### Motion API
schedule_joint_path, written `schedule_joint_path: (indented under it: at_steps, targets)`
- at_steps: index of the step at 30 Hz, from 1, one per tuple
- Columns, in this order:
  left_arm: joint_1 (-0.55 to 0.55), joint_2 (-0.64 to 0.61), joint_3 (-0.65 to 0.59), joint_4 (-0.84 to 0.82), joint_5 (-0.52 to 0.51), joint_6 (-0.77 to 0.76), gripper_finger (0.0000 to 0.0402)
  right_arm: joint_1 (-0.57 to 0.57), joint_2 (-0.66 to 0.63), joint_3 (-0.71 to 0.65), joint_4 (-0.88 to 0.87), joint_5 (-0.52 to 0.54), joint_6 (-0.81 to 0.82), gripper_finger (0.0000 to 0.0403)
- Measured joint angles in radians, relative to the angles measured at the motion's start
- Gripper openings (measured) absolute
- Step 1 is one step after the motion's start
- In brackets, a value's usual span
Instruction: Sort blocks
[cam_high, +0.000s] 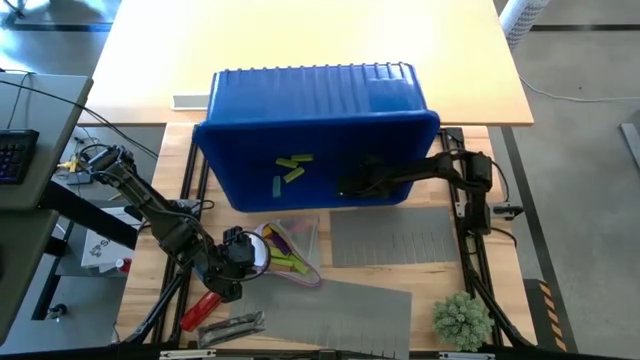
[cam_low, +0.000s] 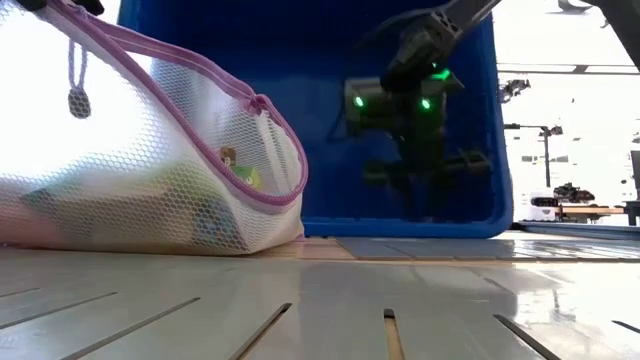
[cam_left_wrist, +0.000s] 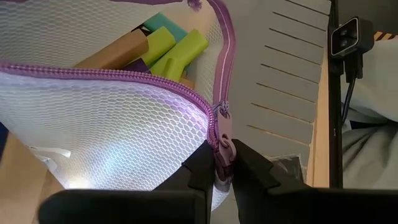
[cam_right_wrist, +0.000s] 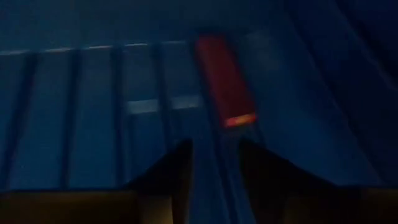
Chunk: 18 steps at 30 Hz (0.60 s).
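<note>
A blue bin (cam_high: 320, 120) lies tipped on its side, its opening toward the near edge. Three lime blocks (cam_high: 293, 166) and a teal block (cam_high: 279, 186) lie on its lower wall. My right gripper (cam_high: 345, 185) reaches inside it, open, with nothing between its fingers (cam_right_wrist: 214, 177). A reddish block (cam_right_wrist: 225, 81) lies just ahead of it. A white mesh bag (cam_high: 290, 245) with a purple zipper rests on the table in front of the bin, holding lime (cam_left_wrist: 180, 50), tan (cam_left_wrist: 115, 53) and teal blocks. My left gripper (cam_high: 240, 262) is shut on the bag's rim. My left gripper pinches the bag's purple zipper edge (cam_left_wrist: 222, 134), at the zipper's slider, between its two fingers. It comes slanting down from the table's left side. That rim is held up and the mouth stays open, while the bag's bottom (cam_low: 150, 235) rests on the table.
Grey slotted mats (cam_high: 400, 240) (cam_high: 340, 310) lie in front of the bin. A red cylindrical tool (cam_high: 200, 310) and a silvery item (cam_high: 232, 325) sit near the front left. A green bushy object (cam_high: 462, 318) stands at the front right.
</note>
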Motion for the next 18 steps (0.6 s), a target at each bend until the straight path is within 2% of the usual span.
schedule_joint_path:
  at_steps: [5,7,18]
  targets:
    - [0.000,0.000,0.000,0.001,0.000,0.000,0.0024,-0.039,0.001,-0.093,0.058,0.051,0.162,0.0115]
    - [0.000,0.000,0.000,0.000,-0.001,0.000,0.0024,-0.052,0.002,-0.121,0.090,0.055,0.173,0.0115]
    - [0.000,0.000,0.000,0.001,-0.001,0.000,0.0024,-0.028,0.002,-0.128,0.094,0.206,0.297,0.0114]
